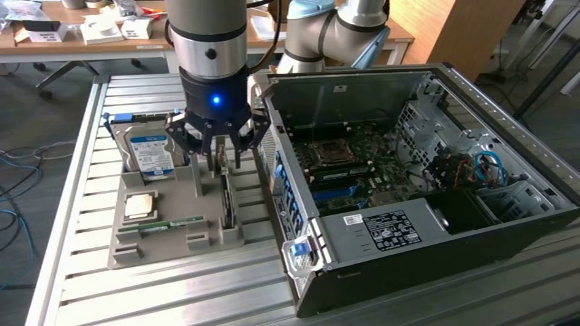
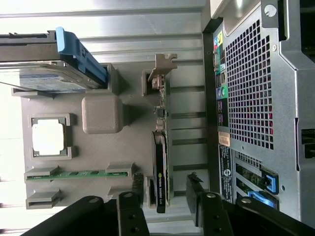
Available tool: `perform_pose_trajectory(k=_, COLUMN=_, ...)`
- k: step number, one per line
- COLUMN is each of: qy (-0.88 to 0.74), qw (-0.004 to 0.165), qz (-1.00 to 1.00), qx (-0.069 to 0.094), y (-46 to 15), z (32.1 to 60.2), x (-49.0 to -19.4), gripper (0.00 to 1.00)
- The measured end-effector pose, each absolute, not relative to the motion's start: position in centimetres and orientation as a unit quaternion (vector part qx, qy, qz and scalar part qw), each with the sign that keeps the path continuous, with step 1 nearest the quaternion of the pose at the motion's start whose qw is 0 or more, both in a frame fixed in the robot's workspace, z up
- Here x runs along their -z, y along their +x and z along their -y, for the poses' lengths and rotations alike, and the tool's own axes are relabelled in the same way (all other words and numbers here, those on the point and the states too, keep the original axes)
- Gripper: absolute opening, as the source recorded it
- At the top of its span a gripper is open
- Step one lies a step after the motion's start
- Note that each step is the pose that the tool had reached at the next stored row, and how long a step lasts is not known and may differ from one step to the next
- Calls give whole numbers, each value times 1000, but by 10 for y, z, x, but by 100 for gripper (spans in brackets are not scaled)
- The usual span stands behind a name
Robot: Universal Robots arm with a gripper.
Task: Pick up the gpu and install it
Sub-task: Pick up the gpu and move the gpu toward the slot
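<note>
Evidently, little of the task is done. The gpu (image 2: pixel 161 147) is seen standing on edge in its slot in the grey tray (image 1: pixel 154 251), just beside the open computer case (image 1: pixel 426 224), and it is not yet lifted. The gripper (image 2: pixel 165 184) is held low over the tray with its fingers (image 2: pixel 132 216) spread wide, one on each side of the card's end, and no grip is made. The pick-up and the whole installation into the case are judged to be left.

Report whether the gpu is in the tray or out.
In. The gpu stands on edge in its slot in the grey tray, the open gripper astride it.
</note>
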State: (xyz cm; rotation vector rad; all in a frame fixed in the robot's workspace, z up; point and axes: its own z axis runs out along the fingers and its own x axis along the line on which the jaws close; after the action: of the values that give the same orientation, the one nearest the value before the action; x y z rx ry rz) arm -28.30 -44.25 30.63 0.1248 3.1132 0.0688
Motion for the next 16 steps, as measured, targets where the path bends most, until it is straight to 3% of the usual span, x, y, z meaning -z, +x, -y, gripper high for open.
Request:
perform_pose_trajectory(k=1, qy=40, qw=13, qz=-999, qx=-22, y=-283, z=443, x=-306, gripper=49)
perform_pose_trajectory(k=16, qy=40, qw=13, qz=-999, qx=-23, y=-283, z=443, x=-290, gripper=49)
